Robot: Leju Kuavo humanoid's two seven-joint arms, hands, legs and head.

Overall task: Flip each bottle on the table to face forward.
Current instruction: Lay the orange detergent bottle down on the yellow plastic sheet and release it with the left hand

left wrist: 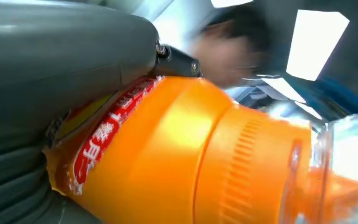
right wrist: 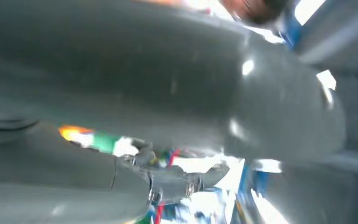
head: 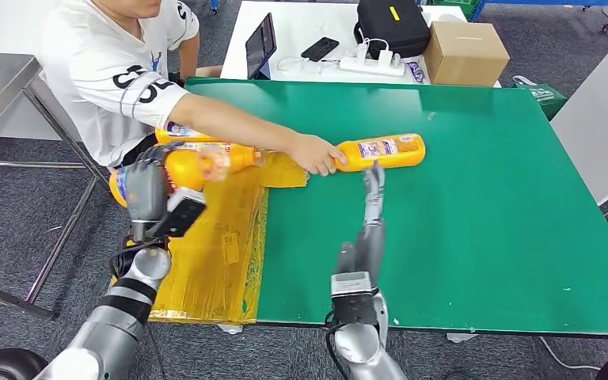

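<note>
My left hand (head: 146, 188) grips an orange bottle (head: 199, 164) above the table's left part. Up close, the bottle's (left wrist: 177, 158) red label and ribbed orange cap lie against my grey thumb (left wrist: 65, 60). A second orange bottle (head: 381, 150) lies on its side on the green table (head: 475, 222), with a person's hand (head: 313, 153) on its cap end. My right hand (head: 372, 207) reaches out flat just below that bottle, holding nothing, and its grey thumb (right wrist: 177, 79) shows up close. Another orange bottle (head: 176, 134) lies partly hidden under the person's arm.
A yellow taped sheet (head: 218, 257) covers the table's left part. The person in a white shirt (head: 119, 71) leans in from the far left. A white table behind carries a cardboard box (head: 465, 51), black bag (head: 392, 25), tablet (head: 260, 43) and phone (head: 320, 48).
</note>
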